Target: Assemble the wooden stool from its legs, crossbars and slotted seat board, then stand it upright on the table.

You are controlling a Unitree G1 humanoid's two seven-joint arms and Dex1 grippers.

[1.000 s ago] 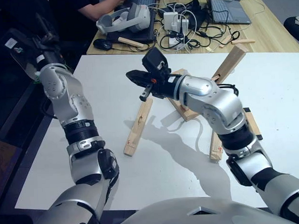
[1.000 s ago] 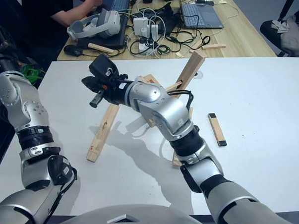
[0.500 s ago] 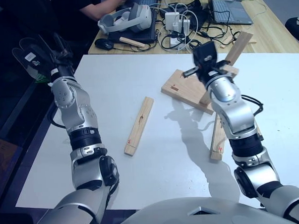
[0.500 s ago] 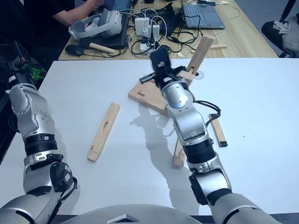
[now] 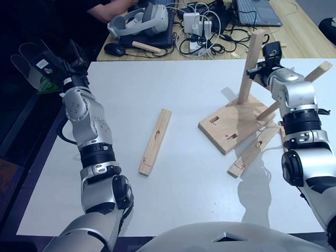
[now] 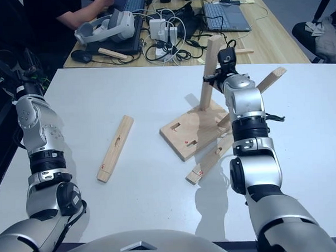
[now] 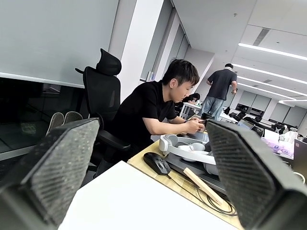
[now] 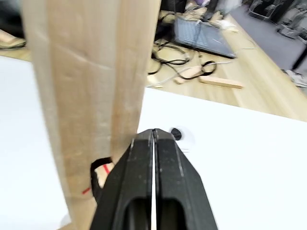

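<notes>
**Right wrist view: black two-finger right gripper (image 8: 153, 135) moving beside pale upright wooden leg (image 8: 91, 96)**

Its fingers are pressed together on nothing, just beside that leg, which rises from the flat slotted wooden seat board (image 5: 232, 127). A loose wooden bar (image 5: 155, 141) lies well left of the board. The left gripper (image 7: 153, 143), further left, is spread wide and empty.

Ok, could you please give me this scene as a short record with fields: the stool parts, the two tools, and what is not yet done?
seat board: flat on the white table, slots facing up
upright leg: stands at the board's far corner
tilted leg: leans out from the board to the right
third piece: lies along the board's near right edge
loose leg: lies flat, apart, left of the board
right tool: shut, empty, beside the upright leg
left tool: open, raised near the table's far left corner
not yet done: stool unfinished, not standing
</notes>
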